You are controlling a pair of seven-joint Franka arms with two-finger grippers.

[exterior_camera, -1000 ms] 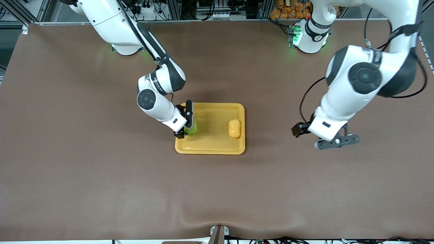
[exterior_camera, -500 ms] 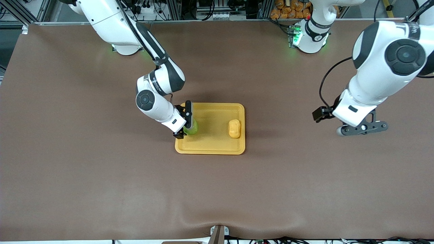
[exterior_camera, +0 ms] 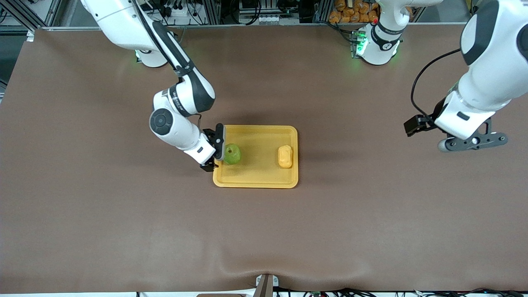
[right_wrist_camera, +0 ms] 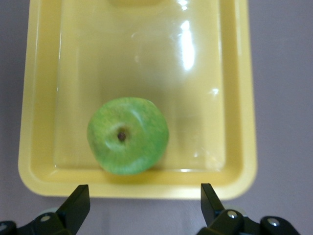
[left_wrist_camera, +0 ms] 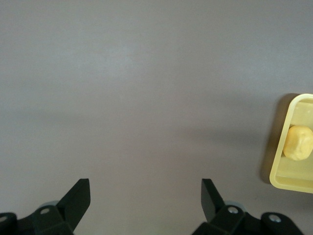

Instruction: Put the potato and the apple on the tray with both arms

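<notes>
The yellow-orange tray (exterior_camera: 255, 179) lies mid-table. The green apple (exterior_camera: 232, 154) rests in it at the right arm's end, stem dimple up, and shows in the right wrist view (right_wrist_camera: 128, 135). The yellow-orange potato (exterior_camera: 285, 156) rests in the tray at the left arm's end and shows in the left wrist view (left_wrist_camera: 298, 142). My right gripper (exterior_camera: 213, 149) is open and empty, over the tray's rim beside the apple (right_wrist_camera: 142, 198). My left gripper (exterior_camera: 470, 142) is open and empty, up over bare table toward the left arm's end (left_wrist_camera: 145, 197).
A brown mat (exterior_camera: 123, 227) covers the whole table. Orange items (exterior_camera: 350, 10) are piled past the table's edge by the left arm's base. Cables and a metal frame run along that edge.
My right gripper has let go of the apple and drawn back off it toward the right arm's end. My left gripper has risen and moved away from the tray toward the left arm's end.
</notes>
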